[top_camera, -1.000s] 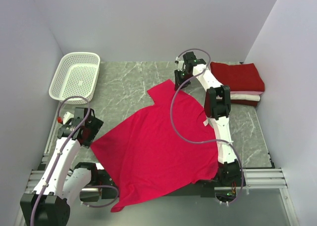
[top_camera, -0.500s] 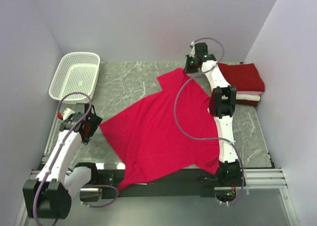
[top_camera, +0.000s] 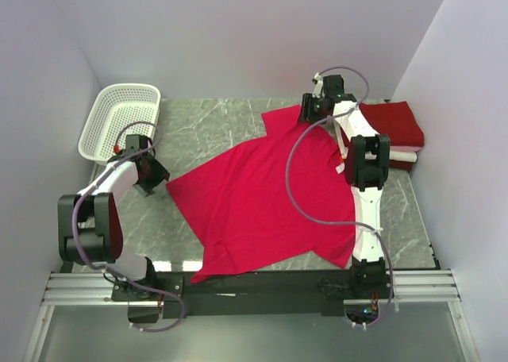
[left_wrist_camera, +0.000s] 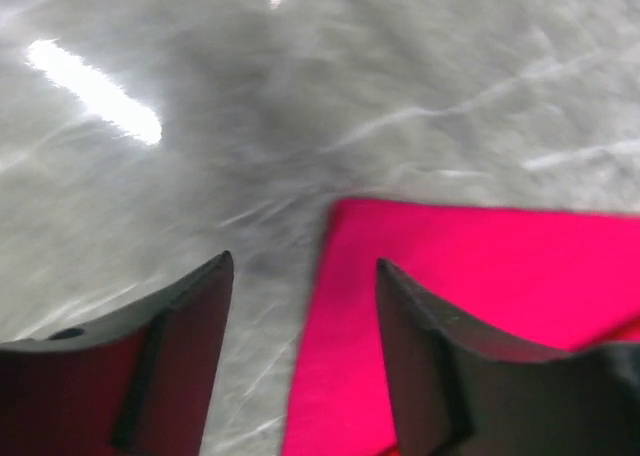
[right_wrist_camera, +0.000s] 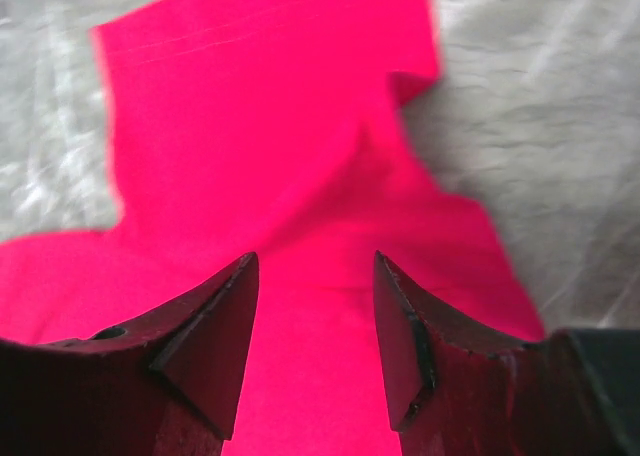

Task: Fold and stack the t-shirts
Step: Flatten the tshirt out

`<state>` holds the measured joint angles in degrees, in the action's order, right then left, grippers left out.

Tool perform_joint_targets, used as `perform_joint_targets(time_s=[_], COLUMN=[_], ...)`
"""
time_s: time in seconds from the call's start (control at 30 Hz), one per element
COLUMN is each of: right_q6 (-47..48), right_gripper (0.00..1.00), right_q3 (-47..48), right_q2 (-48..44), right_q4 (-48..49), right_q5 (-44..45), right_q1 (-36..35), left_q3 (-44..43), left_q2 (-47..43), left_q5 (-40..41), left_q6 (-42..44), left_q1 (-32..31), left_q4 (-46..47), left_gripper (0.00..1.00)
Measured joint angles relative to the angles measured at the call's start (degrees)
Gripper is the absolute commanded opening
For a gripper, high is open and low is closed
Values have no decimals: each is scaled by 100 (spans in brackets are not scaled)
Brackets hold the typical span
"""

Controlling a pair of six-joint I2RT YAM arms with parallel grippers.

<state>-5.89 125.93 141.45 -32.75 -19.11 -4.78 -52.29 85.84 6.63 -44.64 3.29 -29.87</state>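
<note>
A bright pinkish-red t-shirt lies spread flat across the middle of the table. Over its far sleeve hovers my right gripper, open; in the right wrist view the right gripper has only the red t-shirt showing below the gap. My left gripper sits at the shirt's left corner. Seen from the left wrist, the left gripper is open, and the t-shirt's edge runs under the gap. A folded crimson t-shirt rests on a folded white t-shirt at the far right.
A white lattice basket stands at the far left corner. Grey marble tabletop shows between the basket and the shirt. Walls close in on three sides. The right arm's cable loops over the shirt's right part.
The right gripper pulled the shirt toward the far right, then opened and let go of it. The left arm moved down to the shirt's left corner and its jaws narrowed somewhat.
</note>
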Motion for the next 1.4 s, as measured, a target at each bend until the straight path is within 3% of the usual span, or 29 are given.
perform_joint_targets(time_s=[0.13, 0.3, 0.43, 0.6, 1.1, 1.27, 1.4], right_q6=[186, 328, 345, 367, 435, 457, 492], right_gripper=[57, 57, 57, 57, 57, 57, 57], right_q3=[-181, -267, -267, -350, -741, -968, -1163], right_q2=[-328, -717, -813, -824, -1029, -1169, -1196], right_q4=[24, 94, 186, 175, 151, 192, 188], right_q5=[-280, -452, -540, -662, -811, -872, -907], right_q1=[-39, -50, -50, -48, -50, -74, -83], left_q3=[-87, -87, -83, -352, -785, -925, -1045], left_q2=[297, 275, 393, 977, 1388, 1504, 1606], left_q5=[-557, -638, -640, -658, -385, -173, -39], left_q6=[393, 695, 901, 1119, 1401, 1410, 1421], left_q1=[2, 2, 2, 11, -188, -271, -297], left_q4=[249, 254, 275, 212, 129, 46, -17], left_gripper=[55, 55, 43, 35, 32, 24, 8])
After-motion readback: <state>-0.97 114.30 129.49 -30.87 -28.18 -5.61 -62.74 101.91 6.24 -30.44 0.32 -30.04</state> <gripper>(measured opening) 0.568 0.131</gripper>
